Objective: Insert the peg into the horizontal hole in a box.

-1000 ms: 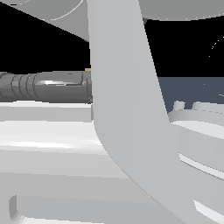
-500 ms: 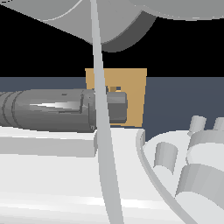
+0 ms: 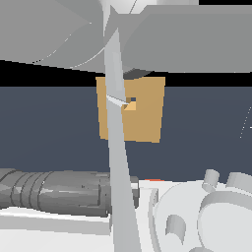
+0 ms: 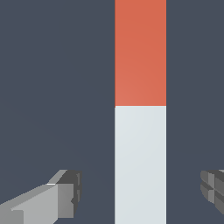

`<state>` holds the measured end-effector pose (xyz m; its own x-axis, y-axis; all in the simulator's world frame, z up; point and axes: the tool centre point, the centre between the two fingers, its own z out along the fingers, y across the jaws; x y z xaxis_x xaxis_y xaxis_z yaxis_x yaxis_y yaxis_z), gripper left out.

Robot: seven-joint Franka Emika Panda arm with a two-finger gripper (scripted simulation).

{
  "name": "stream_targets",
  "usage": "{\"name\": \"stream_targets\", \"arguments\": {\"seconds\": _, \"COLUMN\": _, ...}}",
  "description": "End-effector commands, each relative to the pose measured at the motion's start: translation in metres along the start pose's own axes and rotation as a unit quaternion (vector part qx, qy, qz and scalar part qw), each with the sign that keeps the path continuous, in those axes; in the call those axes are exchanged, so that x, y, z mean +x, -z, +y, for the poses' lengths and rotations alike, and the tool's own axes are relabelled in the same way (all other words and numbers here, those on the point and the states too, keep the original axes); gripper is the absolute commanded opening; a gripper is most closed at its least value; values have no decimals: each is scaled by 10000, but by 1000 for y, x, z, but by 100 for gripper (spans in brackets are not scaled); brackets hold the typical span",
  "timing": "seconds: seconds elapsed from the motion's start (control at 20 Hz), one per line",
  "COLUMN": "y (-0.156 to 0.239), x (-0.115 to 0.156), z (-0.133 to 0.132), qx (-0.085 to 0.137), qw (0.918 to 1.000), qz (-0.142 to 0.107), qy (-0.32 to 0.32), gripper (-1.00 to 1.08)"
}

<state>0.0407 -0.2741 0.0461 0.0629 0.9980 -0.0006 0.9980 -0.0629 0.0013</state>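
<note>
The tool [image 4: 140,194] stands wide open in the wrist view, its two grey fingers [image 4: 57,201] on either side of the one peg [image 4: 140,109] without touching it; the peg lies flat on the dark bench [image 4: 52,87], one half orange-red, one half white. In the exterior view one tan box [image 3: 142,118] sits centre frame with its single small hole [image 3: 132,101]. Compared with half a second ago, the box now shows more fully, less hidden by arm parts.
</note>
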Motion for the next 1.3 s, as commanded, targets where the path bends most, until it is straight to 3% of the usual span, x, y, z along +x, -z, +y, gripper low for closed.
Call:
{"name": "stream_targets", "arguments": {"seconds": 0.0, "y": -14, "x": 1, "z": -1, "qx": 8, "qw": 10000, "qz": 3, "qy": 0, "gripper": 100}}
{"name": "stream_targets", "arguments": {"seconds": 0.45, "y": -29, "x": 0, "z": 0, "qx": 6, "qw": 10000, "qz": 4, "qy": 2, "gripper": 100}}
{"name": "stream_targets", "arguments": {"seconds": 0.5, "y": -29, "x": 0, "z": 0, "qx": 6, "qw": 10000, "qz": 4, "qy": 2, "gripper": -100}}
{"name": "stream_targets", "arguments": {"seconds": 1.25, "y": -27, "x": 4, "z": -1, "qx": 9, "qw": 10000, "qz": 4, "qy": -4, "gripper": -100}}
